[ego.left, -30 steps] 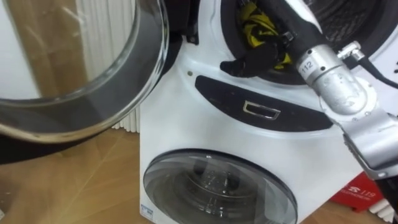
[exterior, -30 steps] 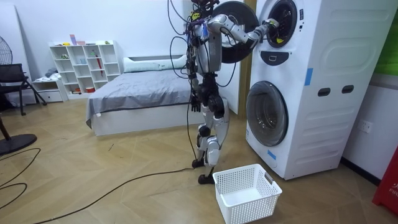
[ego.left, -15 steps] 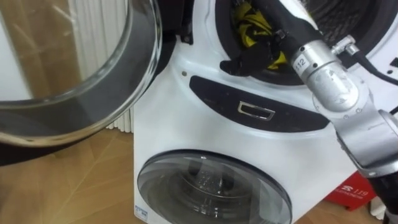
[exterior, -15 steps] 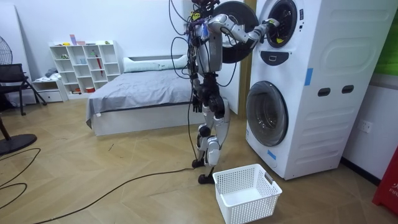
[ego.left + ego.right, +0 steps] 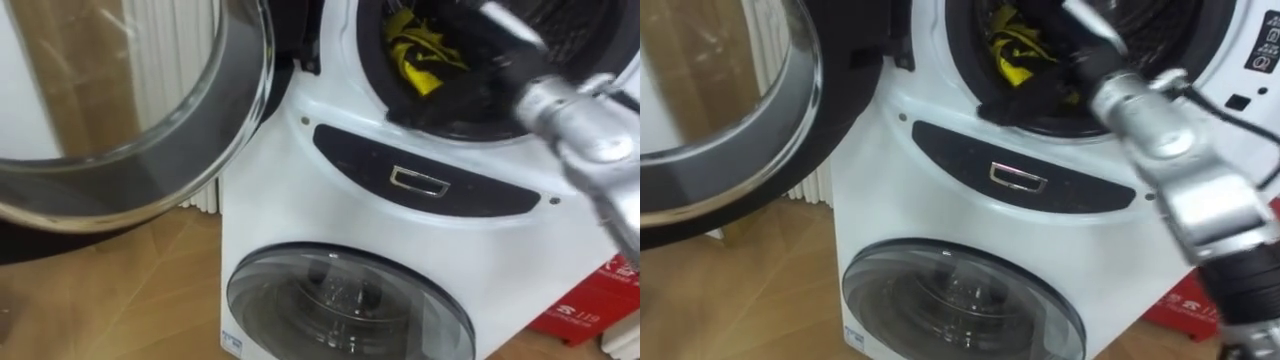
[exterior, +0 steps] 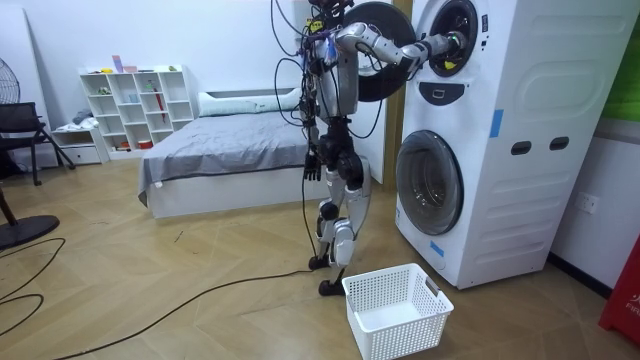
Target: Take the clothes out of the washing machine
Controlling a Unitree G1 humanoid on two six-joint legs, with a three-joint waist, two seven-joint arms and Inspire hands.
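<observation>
The right arm has pushed further in — the right hand is a dark blur at the drum lip, grip unreadable. Yellow cloth lies inside beside it — nothing is out yet, and the basket waits. The left hand hangs idle.

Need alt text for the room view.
A humanoid robot stands at a tall white stacked washing machine, its right hand at the open upper drum's mouth, left hand hanging by its side. A white plastic mesh laundry basket sits on the wooden floor by its feet.
</observation>
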